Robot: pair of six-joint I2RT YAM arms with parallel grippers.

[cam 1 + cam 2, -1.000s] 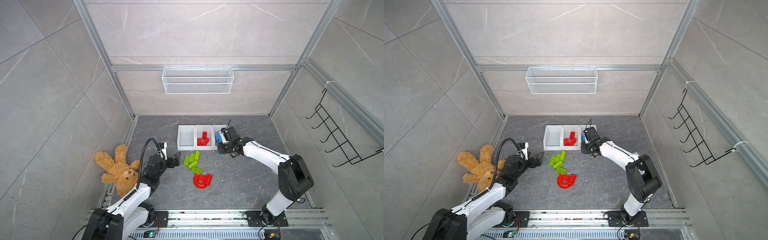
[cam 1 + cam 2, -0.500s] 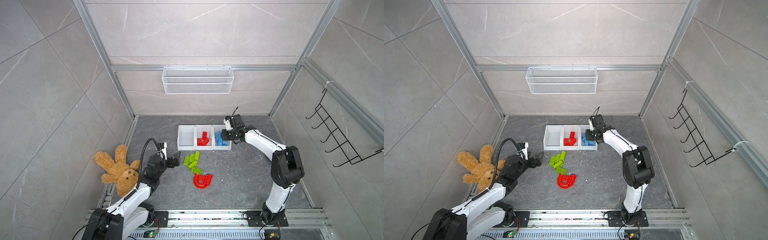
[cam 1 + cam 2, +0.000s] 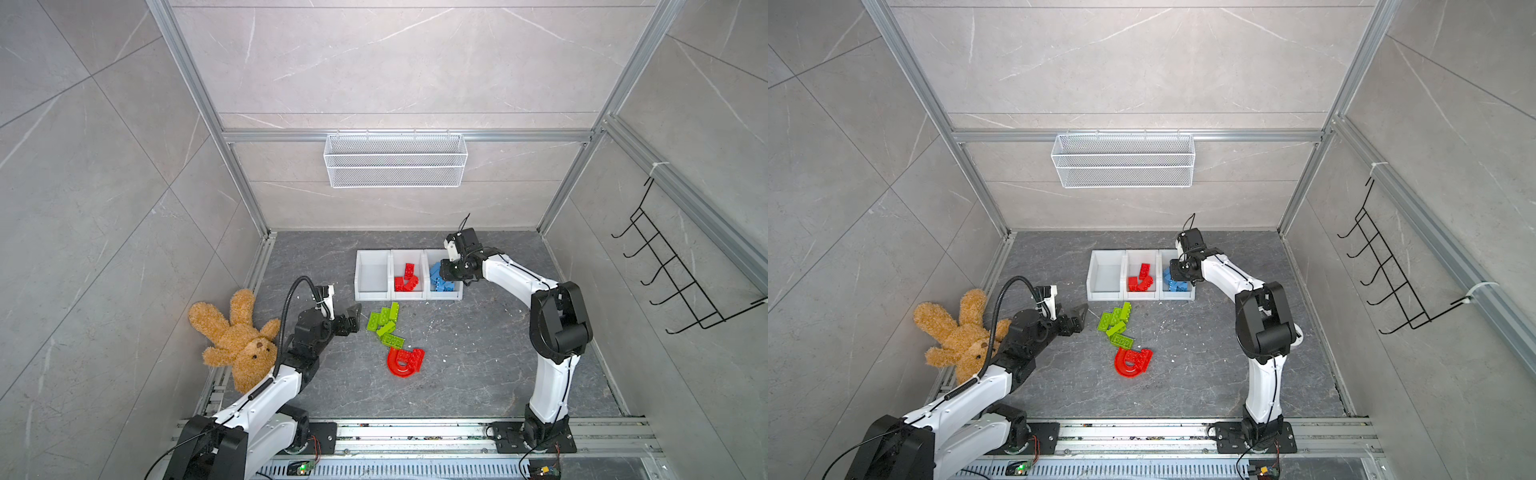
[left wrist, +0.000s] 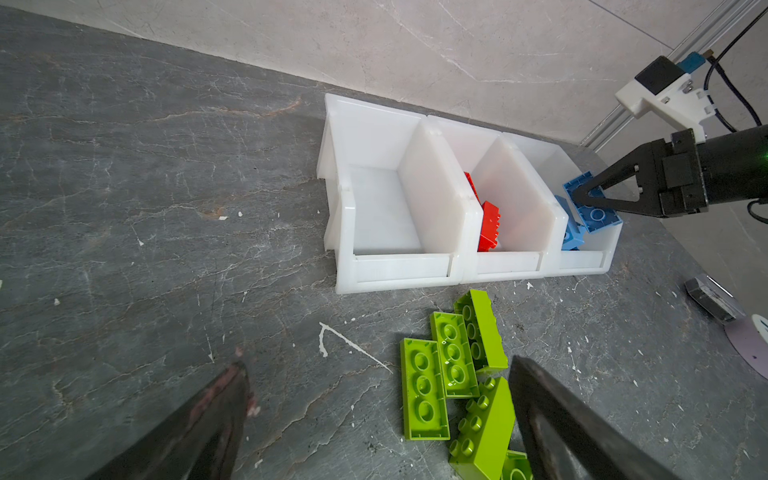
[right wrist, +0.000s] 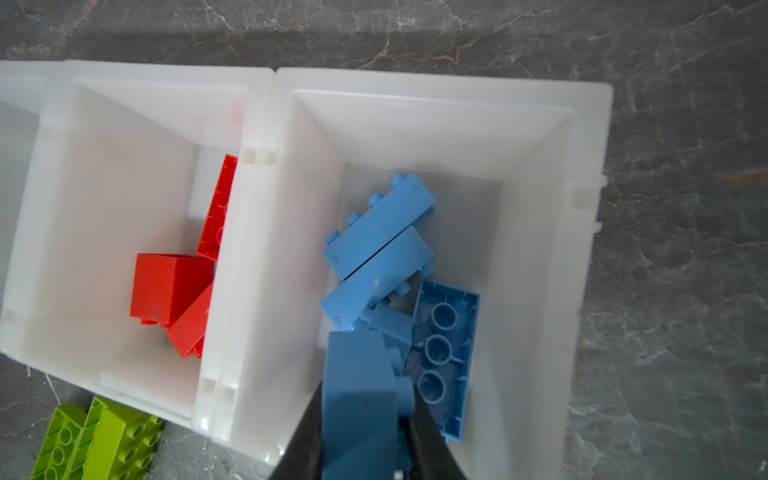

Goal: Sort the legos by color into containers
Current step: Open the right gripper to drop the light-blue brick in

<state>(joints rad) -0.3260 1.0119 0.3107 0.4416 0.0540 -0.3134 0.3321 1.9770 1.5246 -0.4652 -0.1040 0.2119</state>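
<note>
White plastic bins [image 3: 372, 296], three joined in a row, sit toward the far side of a grey marbled floor. Over the right bin [image 5: 536, 232], the right claw [image 4: 581, 195] is clenched on a blue brick [image 4: 598, 214], which hangs tilted above the bin's near end. The right wrist view shows the same brick pinched between the claw's dark fingers [image 5: 432, 449].

Beneath it lie more blue bricks [image 5: 378, 232]: two pale ones pressed side by side and one turned hollow side up. Whether the held brick touches them cannot be told. Red bricks [image 3: 407, 276] lie jumbled in the middle bin [image 4: 511, 199].

On the near side of the bins, a cluster of lime green bricks [image 3: 384, 326] lies on the floor, several of them pressed against each other. Nearer still, a red arch [image 3: 399, 368] lies flat with a red brick [image 3: 413, 356] against its right side.

The left claw [image 4: 376, 365] is spread wide and grips nothing. In both top views it hovers low just left of the green bricks, its tips pointed toward them. A brown teddy bear [image 3: 237, 336] sprawls at the floor's left edge, beside the left arm. A white wire basket [image 3: 395, 160] hangs on the far wall, and a black hook rack [image 3: 673, 282] is fixed to the right wall.
</note>
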